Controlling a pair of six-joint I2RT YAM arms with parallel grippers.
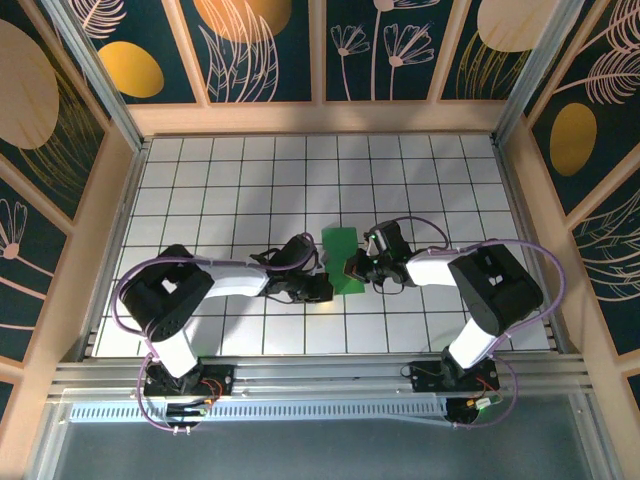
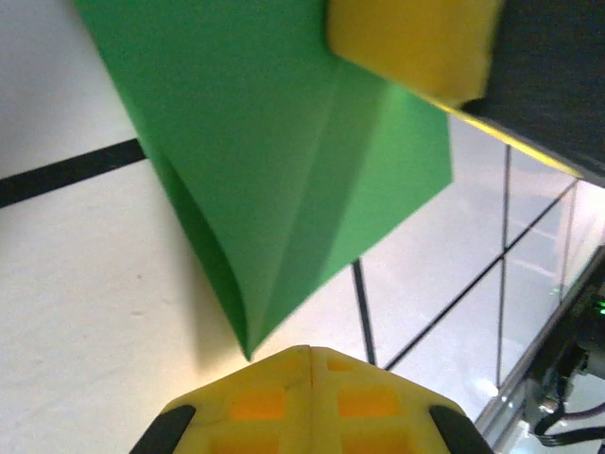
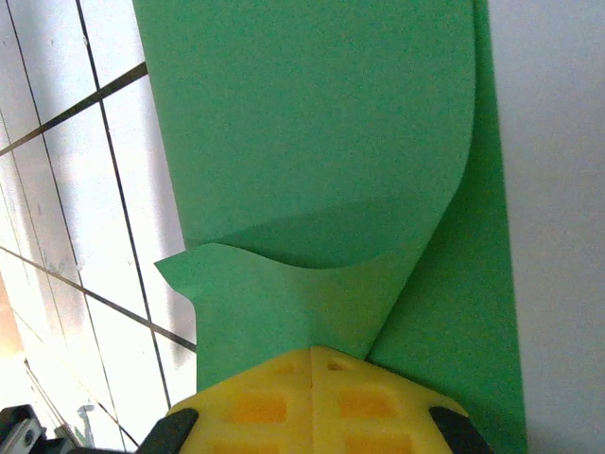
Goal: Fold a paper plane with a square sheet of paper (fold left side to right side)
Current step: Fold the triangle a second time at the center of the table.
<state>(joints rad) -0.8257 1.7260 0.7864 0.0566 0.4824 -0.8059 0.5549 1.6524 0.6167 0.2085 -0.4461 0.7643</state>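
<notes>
Right fingers (image 3: 293, 371) closed at the paper's (image 3: 312, 123) curled flap, left fingers (image 2: 293, 371) closed beside its tip; dragging could skew the crease.

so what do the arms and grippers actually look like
Both match: the left arm and right arm have white links, bulky black joints and looping purple cables. Gripper fingers are yellow, moulded with square recesses, on black mounts.
</notes>
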